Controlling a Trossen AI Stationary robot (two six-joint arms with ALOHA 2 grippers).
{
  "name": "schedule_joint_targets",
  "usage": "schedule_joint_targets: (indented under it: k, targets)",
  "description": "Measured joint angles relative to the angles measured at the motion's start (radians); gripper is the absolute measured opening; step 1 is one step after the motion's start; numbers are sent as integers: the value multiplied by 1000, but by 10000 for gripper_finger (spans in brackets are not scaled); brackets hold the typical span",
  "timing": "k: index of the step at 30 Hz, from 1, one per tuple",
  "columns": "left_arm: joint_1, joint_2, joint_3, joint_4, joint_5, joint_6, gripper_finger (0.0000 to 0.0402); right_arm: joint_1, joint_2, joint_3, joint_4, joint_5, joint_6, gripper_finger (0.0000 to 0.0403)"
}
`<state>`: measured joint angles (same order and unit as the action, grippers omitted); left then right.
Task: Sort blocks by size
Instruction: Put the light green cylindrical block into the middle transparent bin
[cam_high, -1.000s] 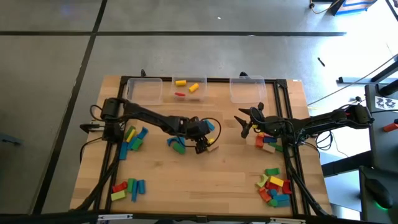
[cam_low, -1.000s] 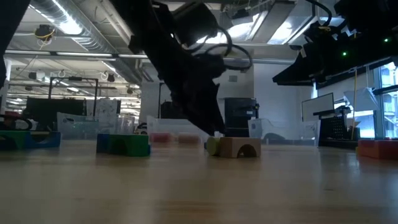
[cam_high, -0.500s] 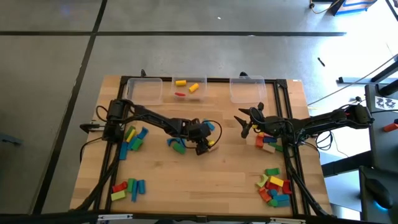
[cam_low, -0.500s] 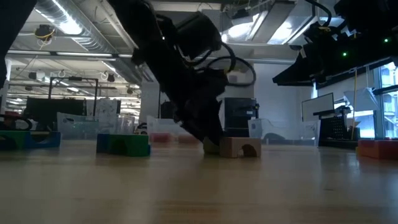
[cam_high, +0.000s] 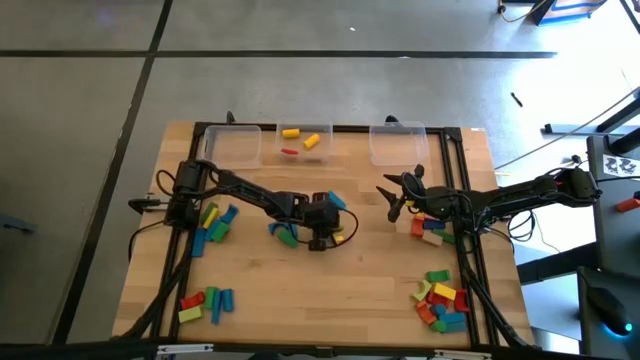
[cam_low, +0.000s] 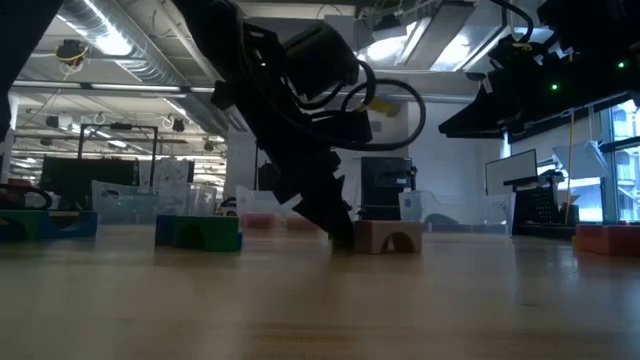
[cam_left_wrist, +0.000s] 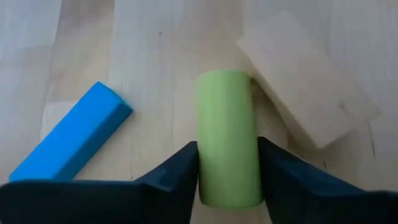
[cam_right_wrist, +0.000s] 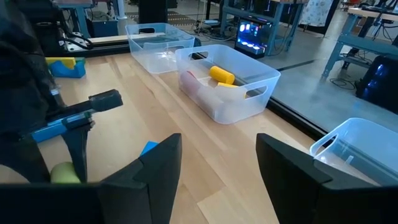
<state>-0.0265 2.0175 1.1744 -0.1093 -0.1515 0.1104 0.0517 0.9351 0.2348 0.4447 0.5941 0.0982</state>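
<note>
My left gripper (cam_high: 322, 238) is down at the table's middle, shut on a light green cylinder block (cam_left_wrist: 227, 134) that lies on the wood. Beside the cylinder lie a blue bar (cam_left_wrist: 71, 140) and a plain wooden block (cam_left_wrist: 308, 93); in the low view that wooden block (cam_low: 387, 237) shows an arch cut-out. My right gripper (cam_high: 395, 205) hangs open above the table right of centre, nothing between its fingers (cam_right_wrist: 155, 171). Other coloured blocks lie in piles at the left (cam_high: 212, 222), near left (cam_high: 205, 303), right (cam_high: 427, 228) and near right (cam_high: 441, 300). My left gripper pinches the green cylinder between its two fingers, one on each curved side (cam_left_wrist: 202, 174), near the end closest to the wrist. The fingers come slanting down from the table's left and lie along the cylinder. The cylinder lies flat on the table, its other end next to the wooden block.
Three clear bins stand along the far edge: left (cam_high: 230, 146), middle (cam_high: 304, 142) holding yellow and red blocks, right (cam_high: 398, 145). A black frame (cam_high: 462, 200) runs around the work area. Bare wood lies between the near piles.
My left gripper has sunk a little onto the green cylinder and rolled about its own axis, standing straighter in the high view. In the low view the cylinder, earlier visible beside the fingers, is now hidden behind them. The blocks have kept their places.
</note>
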Motion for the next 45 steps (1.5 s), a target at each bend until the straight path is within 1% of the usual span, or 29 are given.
schedule_joint_targets:
  k: [1,6,9,15,19,22,25,28,33,35,38,45]
  targets:
    - [1,-1,0,-2,0,4,124,0,0,0,0,0,0,209]
    - [1,-42,-4,-55,-15,11,123,0,0,0,-1,0,0,209]
    - [2,-108,-5,-101,-35,-6,123,0,0,0,-2,0,0,209]
    - [24,-261,-4,-210,-141,-7,128,0,0,0,-1,0,0,209]
    - [75,-365,-3,-237,-197,9,128,0,0,1,-2,-2,0,209]
    - [135,-422,-3,-253,-200,26,129,0,0,1,-2,-2,0,209]
    - [219,-462,-2,-243,-201,30,130,0,0,1,-1,-2,0,209]
    - [318,-463,-2,-252,-203,29,131,0,0,1,-1,-2,0,209]
    - [461,-418,-3,-249,-201,29,131,0,0,1,-1,-9,7,209]
    - [501,-390,-3,-248,-167,29,131,0,0,1,-2,-9,6,209]
    - [542,-346,-3,-240,-120,29,132,0,0,1,-2,-3,2,209]
    - [586,-265,-3,-219,-115,25,132,0,0,1,-2,-1,2,209]
